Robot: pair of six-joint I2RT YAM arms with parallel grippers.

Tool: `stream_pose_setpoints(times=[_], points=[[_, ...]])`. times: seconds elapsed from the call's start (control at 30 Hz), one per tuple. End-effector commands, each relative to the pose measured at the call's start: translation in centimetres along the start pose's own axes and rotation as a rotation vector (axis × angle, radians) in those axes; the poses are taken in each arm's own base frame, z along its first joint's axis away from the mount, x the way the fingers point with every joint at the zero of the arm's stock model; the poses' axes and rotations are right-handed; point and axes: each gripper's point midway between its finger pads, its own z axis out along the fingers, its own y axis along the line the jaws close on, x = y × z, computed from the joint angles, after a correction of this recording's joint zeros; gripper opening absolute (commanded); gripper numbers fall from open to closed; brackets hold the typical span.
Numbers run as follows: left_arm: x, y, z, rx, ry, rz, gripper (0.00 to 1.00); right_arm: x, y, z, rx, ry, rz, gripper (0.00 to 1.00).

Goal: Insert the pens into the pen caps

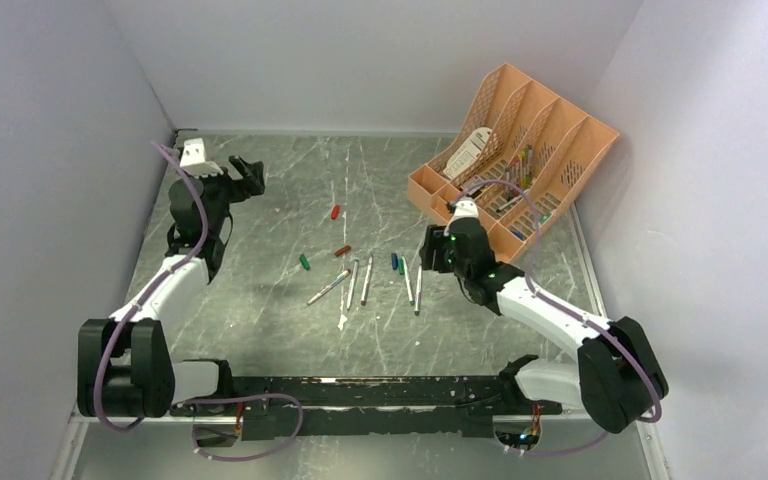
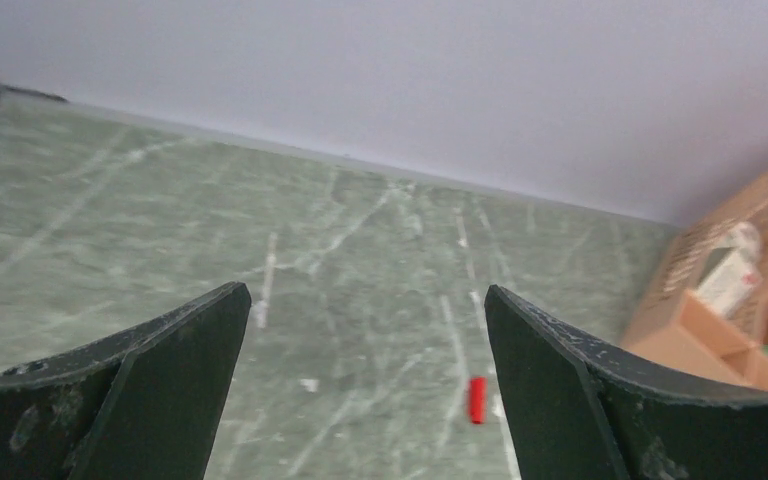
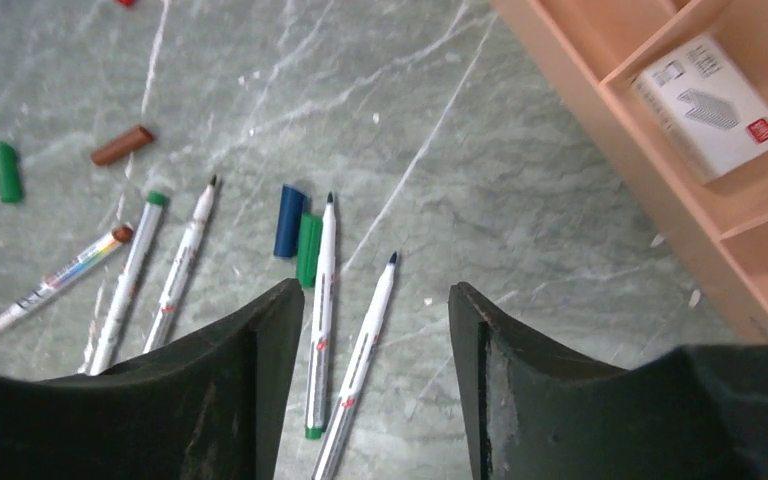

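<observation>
right gripper (image 3: 371,287) hangs low over the surface (image 3: 560,270), jaws apart either side of the rightmost pen (image 3: 360,360) and not pinching it. looks like it's lining up a grab. that pen lies flat, long axis near-to-far, tip pointing away from the arms. blue cap (image 3: 288,220) and green cap (image 3: 308,250) lie nearby. left gripper (image 2: 365,330) is spread wide and empty, facing the red cap (image 2: 476,399).

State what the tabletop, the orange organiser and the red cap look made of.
Tabletop: green marble-look surface, white veins, faint sheen; stone or laminate, unclear. Orange organiser: likely moulded plastic, matte, perforated walls. Red cap: probably smooth plastic, uniform colour.
</observation>
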Motion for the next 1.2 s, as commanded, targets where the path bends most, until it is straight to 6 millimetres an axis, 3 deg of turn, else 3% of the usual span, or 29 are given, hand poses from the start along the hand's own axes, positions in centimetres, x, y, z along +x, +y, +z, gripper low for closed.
stream_pose_setpoints(times=[0.0,0.1,0.3,0.37,0.43,0.67,0.83,1.0,1.17], points=[[4.3,-1.5,0.1,0.041,0.215,-0.252,1.0,2.5,-0.6,-0.4,0.116,0.105,-0.051,0.6],[5.1,-2.7,-0.2,0.133,0.247,-0.237,1.0,3.7,-0.2,-0.1,0.138,0.149,-0.062,0.62],[2.6,-2.2,-1.0,0.083,0.152,-0.258,1.0,6.1,0.2,0.8,0.154,0.232,-0.055,0.62],[1.7,-3.1,-1.4,0.132,0.132,-0.24,0.99,6.9,0.2,1.0,0.164,0.256,-0.048,0.6],[1.0,-3.7,-2.0,0.164,0.107,-0.249,1.0,7.5,0.1,1.2,0.172,0.275,-0.04,0.51],[2.8,-1.3,-1.8,-0.006,0.225,-0.239,0.99,8.5,0.4,1.7,0.182,0.306,-0.059,0.49],[1.6,-1.9,-2.6,0.002,0.171,-0.244,0.99,9.1,0.4,1.9,0.195,0.325,-0.062,0.49],[1.2,-3.7,-3.0,0.041,0.174,-0.191,0.91,9.9,0.2,1.9,0.214,0.354,-0.042,0.39],[0.8,-7.0,-3.5,0.111,0.206,-0.173,0.75,9.6,0.6,1.9,0.208,0.345,-0.013,0.11]])
